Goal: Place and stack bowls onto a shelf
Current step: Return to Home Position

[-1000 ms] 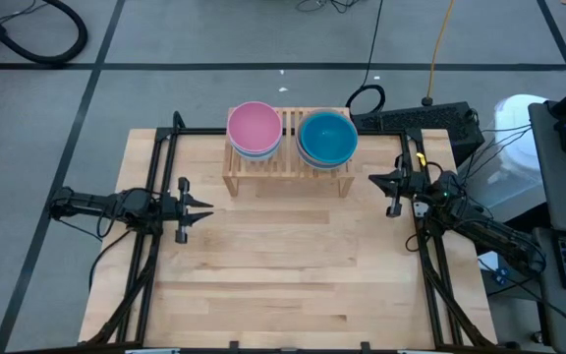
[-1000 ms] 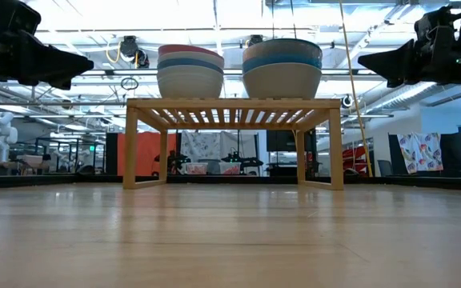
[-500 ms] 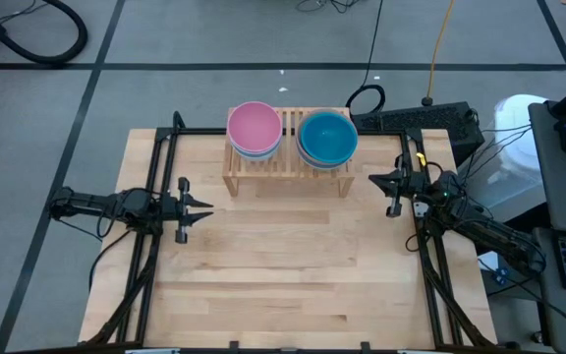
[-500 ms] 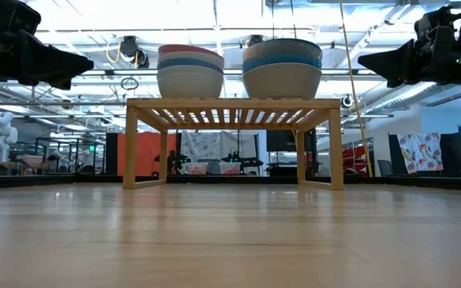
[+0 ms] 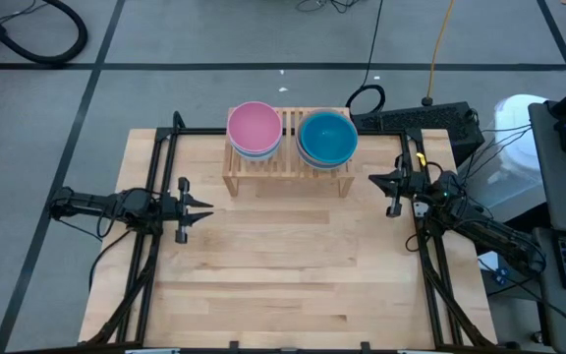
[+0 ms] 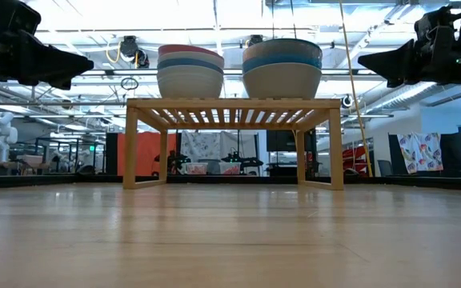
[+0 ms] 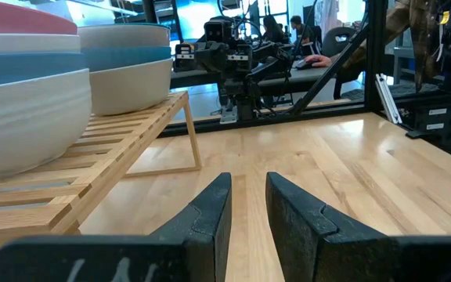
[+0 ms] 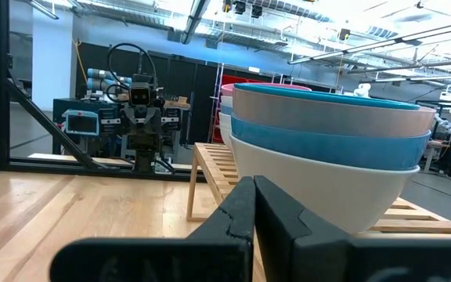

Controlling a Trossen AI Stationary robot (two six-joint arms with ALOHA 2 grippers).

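Two stacks of bowls stand on the light-wood slatted shelf (image 5: pixel 288 165) at the table's far edge. The left stack (image 5: pixel 254 129) has a pink bowl on top, the right stack (image 5: pixel 327 138) a blue one. In the low view both stacks (image 6: pixel 190 72) (image 6: pixel 282 68) rest by their bases on the slats. My left gripper (image 5: pixel 204 208) hovers over the table left of the shelf, slightly open (image 7: pixel 249 184), pointing right. My right gripper (image 5: pixel 376 180) hovers right of the shelf, shut (image 8: pixel 254 184), pointing left at the right stack (image 8: pixel 327 157).
Black frame rails (image 5: pixel 155 246) (image 5: pixel 430 265) run along the table's left and right sides under the arms. A keyboard (image 5: pixel 416 120) and cables lie past the table's right edge. Bare wooden tabletop (image 5: pixel 293 265) stretches from the shelf to the near edge.
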